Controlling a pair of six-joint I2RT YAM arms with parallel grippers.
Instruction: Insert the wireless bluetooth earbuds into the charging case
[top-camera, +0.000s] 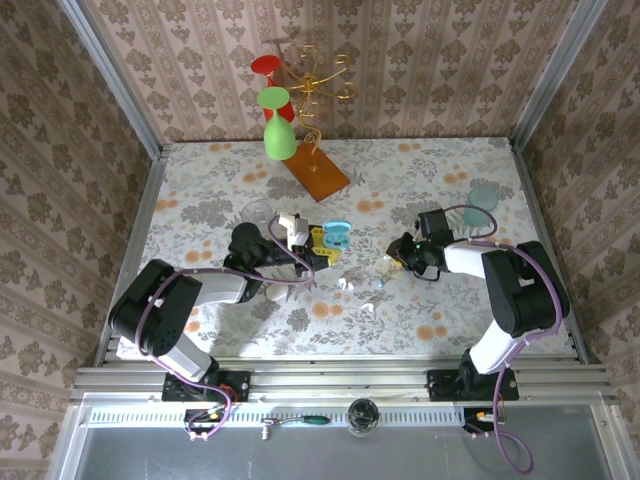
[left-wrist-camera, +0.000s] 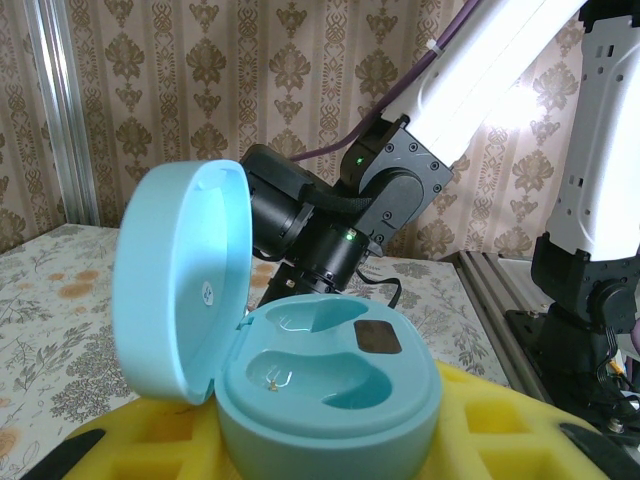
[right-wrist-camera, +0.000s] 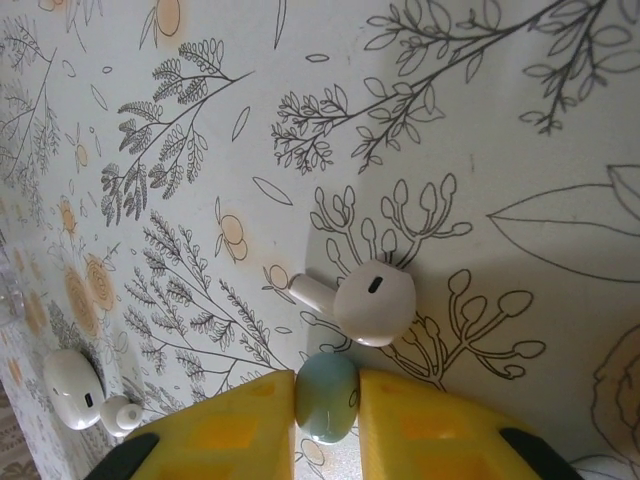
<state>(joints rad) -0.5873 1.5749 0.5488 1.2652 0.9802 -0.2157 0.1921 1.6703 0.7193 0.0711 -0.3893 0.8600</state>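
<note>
Beige damask-wallpaper walls (top-camera: 400, 60), aluminium corner posts (top-camera: 110, 70), pale floral-print desk (top-camera: 430, 170), grooved aluminium rail (top-camera: 340, 378) along near edge, even light

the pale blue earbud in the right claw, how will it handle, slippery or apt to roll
Probably slippery: the pale blue earbud looks smooth and rounded, pinched only at its sides by the right claw. Likely very light, being tiny beside the fingers. Set down, it may rock or roll, since its egg shape shows no flat face.
</note>
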